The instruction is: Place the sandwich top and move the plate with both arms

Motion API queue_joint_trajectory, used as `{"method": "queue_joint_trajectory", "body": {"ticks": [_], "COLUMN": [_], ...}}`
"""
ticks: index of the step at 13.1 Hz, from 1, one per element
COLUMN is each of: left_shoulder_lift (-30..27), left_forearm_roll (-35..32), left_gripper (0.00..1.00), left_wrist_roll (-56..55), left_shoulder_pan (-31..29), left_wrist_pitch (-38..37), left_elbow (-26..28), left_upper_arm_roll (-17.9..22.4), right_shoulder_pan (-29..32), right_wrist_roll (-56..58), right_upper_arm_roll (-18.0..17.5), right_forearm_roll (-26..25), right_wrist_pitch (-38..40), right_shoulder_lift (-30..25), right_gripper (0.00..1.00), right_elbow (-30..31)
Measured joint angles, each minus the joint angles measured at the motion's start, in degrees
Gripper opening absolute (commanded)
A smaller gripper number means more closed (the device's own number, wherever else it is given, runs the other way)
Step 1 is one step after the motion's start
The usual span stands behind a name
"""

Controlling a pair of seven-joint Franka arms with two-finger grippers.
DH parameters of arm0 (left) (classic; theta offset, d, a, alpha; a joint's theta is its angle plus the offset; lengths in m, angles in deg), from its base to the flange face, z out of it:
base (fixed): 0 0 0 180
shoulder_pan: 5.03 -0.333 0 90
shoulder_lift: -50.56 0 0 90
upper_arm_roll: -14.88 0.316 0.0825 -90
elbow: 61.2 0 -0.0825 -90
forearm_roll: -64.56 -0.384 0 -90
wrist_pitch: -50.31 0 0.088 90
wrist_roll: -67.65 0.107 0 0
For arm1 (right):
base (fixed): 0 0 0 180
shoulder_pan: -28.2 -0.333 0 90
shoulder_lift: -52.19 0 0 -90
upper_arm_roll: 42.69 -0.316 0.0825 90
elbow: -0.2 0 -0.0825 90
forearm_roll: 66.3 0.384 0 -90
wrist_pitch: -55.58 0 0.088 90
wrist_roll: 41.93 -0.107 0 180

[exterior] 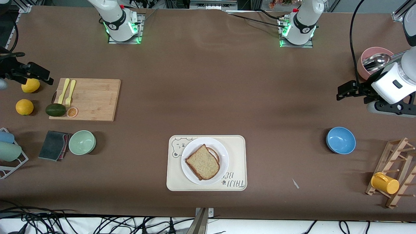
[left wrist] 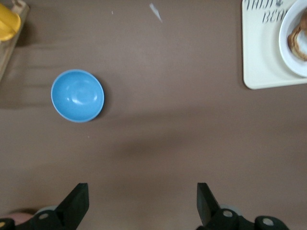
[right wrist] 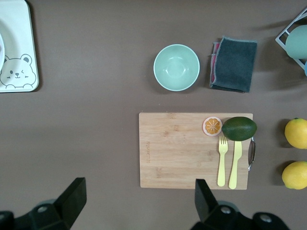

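Observation:
The sandwich top (exterior: 202, 162), a pale tan speckled slice, lies on the sandwich on the round white plate (exterior: 215, 146). The plate sits on the cream bear tray (exterior: 235, 146), near the front camera at mid-table. My left gripper (exterior: 346, 91) is open and empty, up over bare table at the left arm's end, near the pink bowl. The left wrist view shows its gripper (left wrist: 142, 191), the tray's corner (left wrist: 261, 52) and the plate's edge (left wrist: 288, 48). My right gripper (exterior: 39, 76) is open and empty, over the lemons at the right arm's end; its wrist view (right wrist: 139, 189) shows it too.
A blue bowl (exterior: 340, 140) sits between the tray and a wooden rack (exterior: 395, 169) holding a yellow cup. A pink bowl (exterior: 373, 61) holds a spoon. A cutting board (exterior: 92, 99) carries cutlery and an avocado. A green bowl (exterior: 82, 142), grey cloth (exterior: 53, 145) and lemons (exterior: 24, 107) lie nearby.

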Motion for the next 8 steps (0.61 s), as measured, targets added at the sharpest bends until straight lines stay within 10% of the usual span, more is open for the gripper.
{"method": "queue_joint_trajectory", "body": {"ticks": [8], "left_shoulder_lift": [-2.80], "left_forearm_roll": [-0.02], "left_gripper": [1.00], "left_wrist_roll": [0.08], "left_shoulder_pan": [-3.21], "left_wrist_pitch": [0.25], "left_elbow": [0.04], "left_upper_arm_roll": [0.15], "right_shoulder_pan": [0.00], "right_wrist_roll": [0.00], "right_upper_arm_roll": [0.00], "right_forearm_roll": [0.00], "right_wrist_pitch": [-1.72], "right_shoulder_lift": [0.00], "right_gripper": [1.00], "right_elbow": [0.00]}}
